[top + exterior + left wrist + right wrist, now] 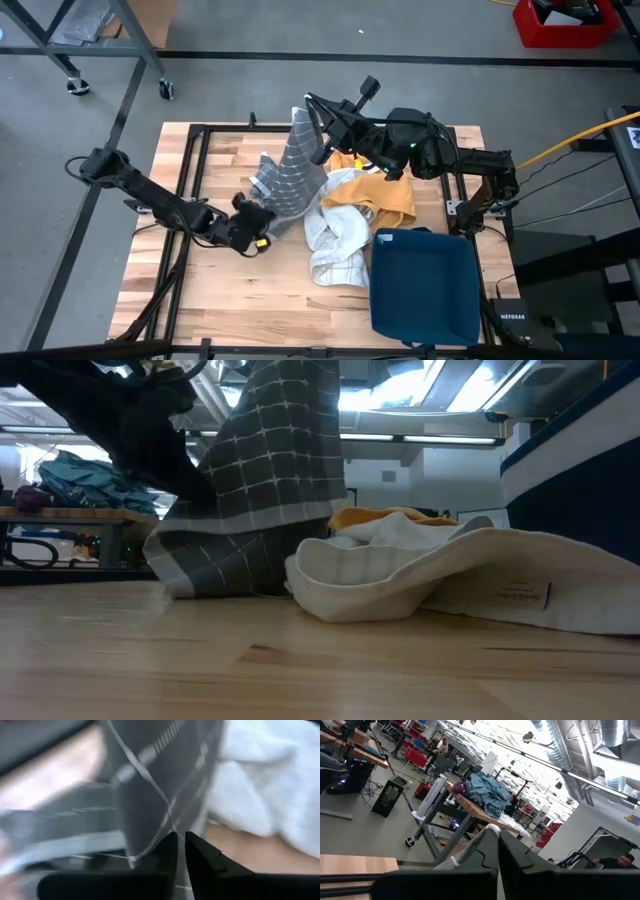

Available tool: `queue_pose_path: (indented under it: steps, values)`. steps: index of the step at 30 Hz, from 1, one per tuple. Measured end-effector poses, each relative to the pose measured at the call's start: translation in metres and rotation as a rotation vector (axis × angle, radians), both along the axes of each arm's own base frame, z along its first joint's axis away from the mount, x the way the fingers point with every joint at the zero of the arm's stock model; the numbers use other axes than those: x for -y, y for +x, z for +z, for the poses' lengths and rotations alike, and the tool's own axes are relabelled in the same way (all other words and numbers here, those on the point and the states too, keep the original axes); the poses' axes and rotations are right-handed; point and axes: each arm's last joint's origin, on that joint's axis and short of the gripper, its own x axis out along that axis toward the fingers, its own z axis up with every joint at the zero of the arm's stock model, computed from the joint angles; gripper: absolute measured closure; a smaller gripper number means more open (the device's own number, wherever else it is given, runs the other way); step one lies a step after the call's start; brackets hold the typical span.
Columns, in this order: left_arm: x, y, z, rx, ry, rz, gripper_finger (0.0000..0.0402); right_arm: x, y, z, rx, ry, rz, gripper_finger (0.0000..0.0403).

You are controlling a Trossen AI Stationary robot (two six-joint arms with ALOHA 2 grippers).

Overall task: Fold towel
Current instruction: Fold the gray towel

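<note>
A grey towel (290,160) with thin white checks hangs down from my right gripper (302,106), which is raised over the table's far middle and shut on the towel's top. The towel's lower end (200,565) rests bunched on the wooden table (200,290). My left gripper (262,218) sits low at the towel's lower left part, its fingers (170,852) closed on the cloth. In the left wrist view the grey cloth (160,785) fills the space just ahead of the fingertips. My left gripper pinches the grey towel low down, near its bottom edge (174,831), between its two fingers. The fingers come slanting down from the table's left. One layer or several, I cannot tell. My right gripper holds the towel's top end (466,851) between its shut fingers, high above the table. The towel hangs below it, its lower end on the table.
A white towel (335,240) lies crumpled right of the grey one, with a yellow cloth (380,195) behind it. A dark blue box (425,285) stands at the near right. Bare wood shows at the near left.
</note>
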Motion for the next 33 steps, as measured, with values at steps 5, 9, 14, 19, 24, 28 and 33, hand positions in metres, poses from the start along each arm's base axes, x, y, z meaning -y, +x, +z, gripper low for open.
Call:
queue_pose_path:
  steps: [5,9,14,19,24,28,33]
  values:
    - [-0.020,-0.012,0.012,-0.011,0.150,0.136,0.0400,0.000,0.000,0.000,0.012,0.016,0.005,0.0402]
    - [-0.036,-0.015,0.022,-0.044,0.295,0.217,0.0396,-0.002,0.001,-0.002,0.033,0.080,0.080,0.0402]
    - [-0.061,-0.020,0.032,-0.137,0.489,0.381,0.0400,-0.004,0.003,-0.007,0.021,0.141,0.155,0.0402]
    - [-0.084,-0.025,0.038,-0.228,0.548,0.473,0.0396,-0.004,0.004,-0.016,0.001,0.265,0.185,0.0402]
    - [-0.099,-0.029,0.041,-0.325,0.588,0.515,0.0395,-0.004,0.008,-0.030,-0.033,0.404,0.175,0.0402]
    - [-0.106,-0.034,0.045,-0.452,0.651,0.482,0.0394,-0.005,0.012,-0.045,-0.087,0.515,0.155,0.0402]
    - [-0.109,-0.039,0.052,-0.485,0.641,0.353,0.0394,-0.007,0.020,-0.061,-0.145,0.608,0.162,0.0402]
